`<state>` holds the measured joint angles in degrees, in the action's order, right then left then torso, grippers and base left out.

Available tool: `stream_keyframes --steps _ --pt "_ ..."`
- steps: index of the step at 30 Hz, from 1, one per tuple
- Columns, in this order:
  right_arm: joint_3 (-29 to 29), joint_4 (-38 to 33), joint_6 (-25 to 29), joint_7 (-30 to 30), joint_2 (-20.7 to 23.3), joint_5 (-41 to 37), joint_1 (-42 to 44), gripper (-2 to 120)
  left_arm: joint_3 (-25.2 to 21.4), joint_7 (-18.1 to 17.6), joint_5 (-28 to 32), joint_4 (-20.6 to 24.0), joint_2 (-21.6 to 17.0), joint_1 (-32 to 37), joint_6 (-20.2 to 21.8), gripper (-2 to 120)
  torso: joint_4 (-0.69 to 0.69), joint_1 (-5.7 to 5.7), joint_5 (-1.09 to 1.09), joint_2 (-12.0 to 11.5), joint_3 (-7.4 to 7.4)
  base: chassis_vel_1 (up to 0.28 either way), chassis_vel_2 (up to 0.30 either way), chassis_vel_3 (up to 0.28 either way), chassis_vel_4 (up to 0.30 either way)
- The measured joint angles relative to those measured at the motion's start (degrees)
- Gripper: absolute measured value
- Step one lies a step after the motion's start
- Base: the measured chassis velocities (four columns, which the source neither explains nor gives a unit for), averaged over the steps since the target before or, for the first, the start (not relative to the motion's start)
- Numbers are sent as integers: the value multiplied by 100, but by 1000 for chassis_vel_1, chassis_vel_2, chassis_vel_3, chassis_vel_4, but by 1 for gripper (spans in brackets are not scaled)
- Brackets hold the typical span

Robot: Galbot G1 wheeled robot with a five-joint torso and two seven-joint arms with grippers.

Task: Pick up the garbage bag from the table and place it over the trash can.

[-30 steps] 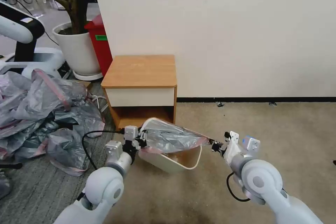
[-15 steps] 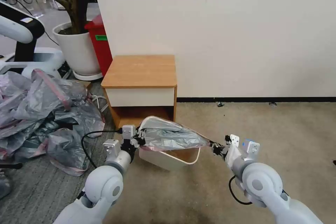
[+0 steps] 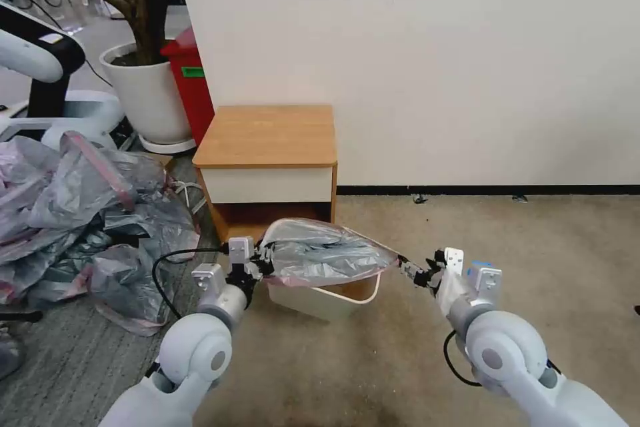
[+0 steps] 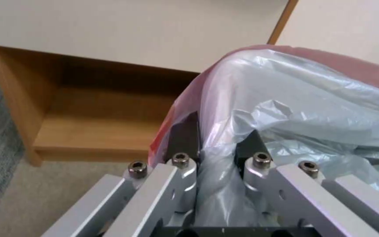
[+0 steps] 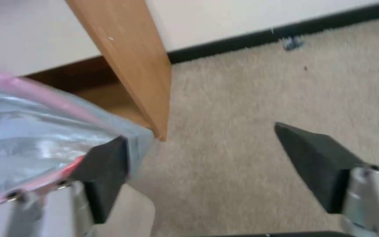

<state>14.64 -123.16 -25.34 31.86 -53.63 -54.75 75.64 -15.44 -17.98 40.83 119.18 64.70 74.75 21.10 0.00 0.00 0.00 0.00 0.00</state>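
Observation:
The garbage bag (image 3: 327, 257), grey and crinkly with a pink rim band, hangs stretched between my two grippers just above the cream trash can (image 3: 320, 303), which stands on the carpet in front of the table (image 3: 267, 137). My left gripper (image 3: 261, 260) holds the bag's left end; the left wrist view has plastic (image 4: 294, 108) bunched between its dark fingers (image 4: 185, 138). My right gripper (image 3: 421, 273) is at the bag's pointed right end. In the right wrist view it (image 5: 200, 135) stands open, and the bag (image 5: 36, 131) lies against the outer side of one finger (image 5: 104, 174).
A heap of similar grey-pink bags (image 3: 87, 213) covers the floor at the left. Behind it stand a white plant pot (image 3: 150, 97) and a red bin (image 3: 193, 80). The wall runs right behind the table. Bare carpet (image 3: 533, 260) spreads to the right.
Both grippers shifted slightly and the right wrist rose a little. The bag's bulk has shifted slightly toward the table and further left over the trash can, which now looks less tilted.

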Motion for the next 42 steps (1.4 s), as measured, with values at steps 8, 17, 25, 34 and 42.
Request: stream_keyframes --steps 8,17,25,34,42 --pt "-12 -104 84 -317 138 401 55 108 -65 -68 355 20 19 -19 63 9 0 0 0 0 0 0 0 0 0" --pt "-102 340 122 -465 322 627 -233 114 -235 293 458 132 -71 125 96 9 1 0 0 0 0 0 0 0 0" --pt "-198 679 132 -500 297 583 -262 107 -341 679 567 205 -111 157 16 9 0 0 0 0 0 0 0 0 0" --pt "-295 642 137 -520 248 571 -185 100 -309 632 624 163 -43 126 -209 9 0 0 0 0 0 0 0 0 0" --pt "-363 428 136 -508 212 534 -117 100 -295 511 526 68 -14 85 -306 9 0 0 0 0 0 0 0 0 0"
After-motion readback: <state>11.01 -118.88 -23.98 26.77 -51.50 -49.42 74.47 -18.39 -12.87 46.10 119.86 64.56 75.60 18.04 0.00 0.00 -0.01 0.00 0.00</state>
